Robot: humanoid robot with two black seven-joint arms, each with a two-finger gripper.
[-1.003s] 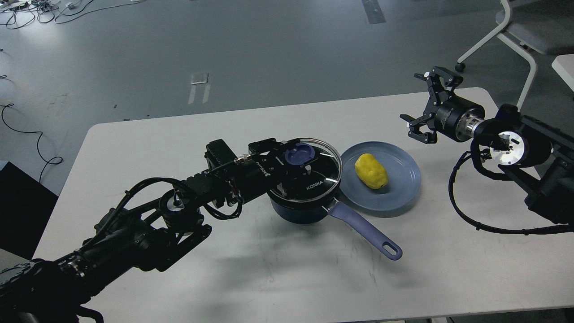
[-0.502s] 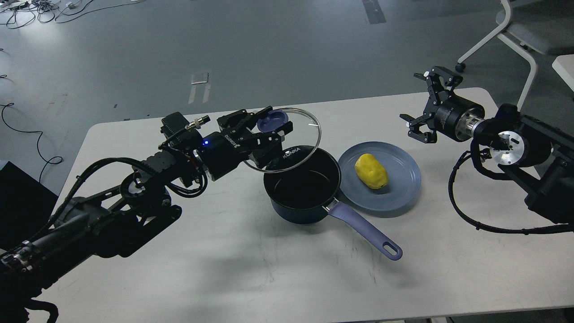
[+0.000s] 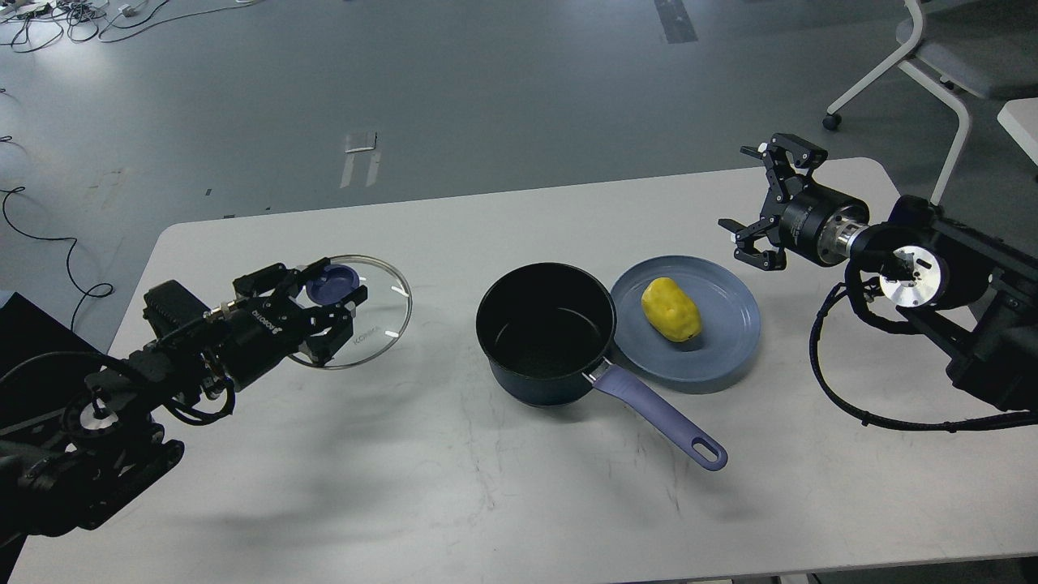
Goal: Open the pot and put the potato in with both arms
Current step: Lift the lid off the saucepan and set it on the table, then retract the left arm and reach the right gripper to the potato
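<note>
A dark blue pot (image 3: 546, 332) with a purple handle stands open and empty at the table's middle. A yellow potato (image 3: 671, 309) lies on a blue-grey plate (image 3: 730, 341) touching the pot's right side. My left gripper (image 3: 324, 296) is shut on the blue knob of the glass lid (image 3: 369, 316) and holds it above the table, well left of the pot. My right gripper (image 3: 758, 203) is open and empty, above the table up and right of the plate.
The white table (image 3: 503, 503) has a rounded far edge. A white chair (image 3: 941, 57) stands behind the right arm. A black cable loop (image 3: 843, 397) hangs from the right arm onto the table. Cables lie on the floor at far left.
My left gripper has lifted the lid off the pot and carried it left and down, away from the pot. My right gripper has shifted slightly left.
</note>
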